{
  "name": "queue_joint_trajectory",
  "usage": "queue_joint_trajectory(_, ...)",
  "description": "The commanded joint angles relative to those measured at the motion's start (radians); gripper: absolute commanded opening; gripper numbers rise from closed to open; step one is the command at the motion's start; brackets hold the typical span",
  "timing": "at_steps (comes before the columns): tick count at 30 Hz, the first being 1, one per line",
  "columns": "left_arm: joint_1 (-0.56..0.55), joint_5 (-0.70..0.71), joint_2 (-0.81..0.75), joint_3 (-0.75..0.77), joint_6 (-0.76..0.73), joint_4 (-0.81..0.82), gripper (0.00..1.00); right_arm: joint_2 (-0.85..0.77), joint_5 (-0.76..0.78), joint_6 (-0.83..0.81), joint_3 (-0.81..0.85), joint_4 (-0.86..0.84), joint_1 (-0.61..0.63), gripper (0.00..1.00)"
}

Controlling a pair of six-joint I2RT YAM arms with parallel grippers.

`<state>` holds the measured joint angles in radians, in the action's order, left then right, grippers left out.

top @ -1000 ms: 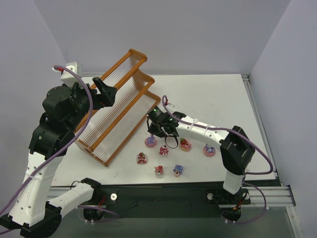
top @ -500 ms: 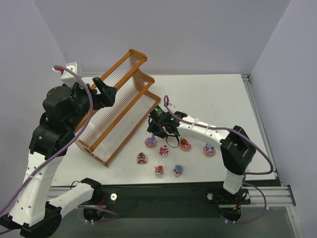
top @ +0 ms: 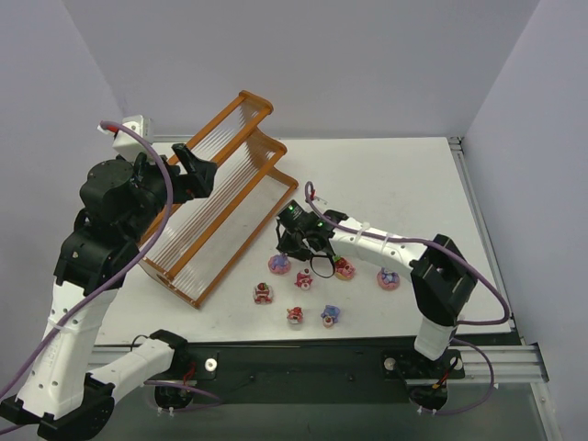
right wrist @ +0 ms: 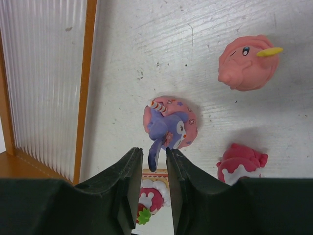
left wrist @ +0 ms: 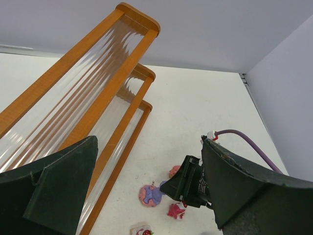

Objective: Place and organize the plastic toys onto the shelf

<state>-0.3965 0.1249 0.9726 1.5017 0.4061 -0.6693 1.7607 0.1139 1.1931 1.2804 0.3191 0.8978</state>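
Observation:
The shelf (top: pixel 230 197) is an orange-framed three-tier rack lying diagonally at the left; it also shows in the left wrist view (left wrist: pixel 112 98) and the right wrist view (right wrist: pixel 44 73). Several plastic toys lie on the table in front of it. My right gripper (top: pixel 296 246) hangs low over a purple bunny on a pink donut (top: pixel 279 264) (right wrist: pixel 168 125). In the right wrist view the gripper (right wrist: pixel 154 159) is narrowly open, with the bunny's long ear between the jaws. My left gripper (top: pixel 197 170) (left wrist: pixel 149 142) is wide open and empty, raised over the shelf.
Other toys near the right gripper: a pink figurine (right wrist: pixel 248 62), a red one (right wrist: pixel 242 164) (top: pixel 303 278), a strawberry cake (right wrist: pixel 151 196) (top: pixel 263 293). More lie at the right (top: pixel 344 268) (top: pixel 388 278) and near the front edge (top: pixel 295 315) (top: pixel 331 315).
My right gripper has shifted slightly toward the near edge and down onto the purple bunny toy. The left arm and the toys have not moved.

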Motion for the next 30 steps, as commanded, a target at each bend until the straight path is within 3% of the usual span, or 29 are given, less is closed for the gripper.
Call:
queue_joint_trajectory(1, -0.002, 0.010, -0.006, -0.006, -0.012, 0.014, 0.97, -0.050, -0.005, -0.013, 0.000, 0.043, 0.013, 0.25)
queue_joint_trajectory(6, -0.002, 0.012, -0.009, -0.009, -0.013, 0.013, 0.97, -0.046, -0.020, -0.013, 0.002, 0.048, 0.016, 0.24)
queue_joint_trajectory(11, -0.004, 0.013, -0.012, -0.012, -0.012, 0.013, 0.97, -0.043, -0.002, -0.018, 0.010, 0.051, 0.016, 0.00)
queue_joint_trajectory(30, -0.004, 0.022, -0.009, 0.008, -0.018, 0.008, 0.97, -0.064, 0.075, -0.125, 0.181, 0.020, -0.014, 0.00)
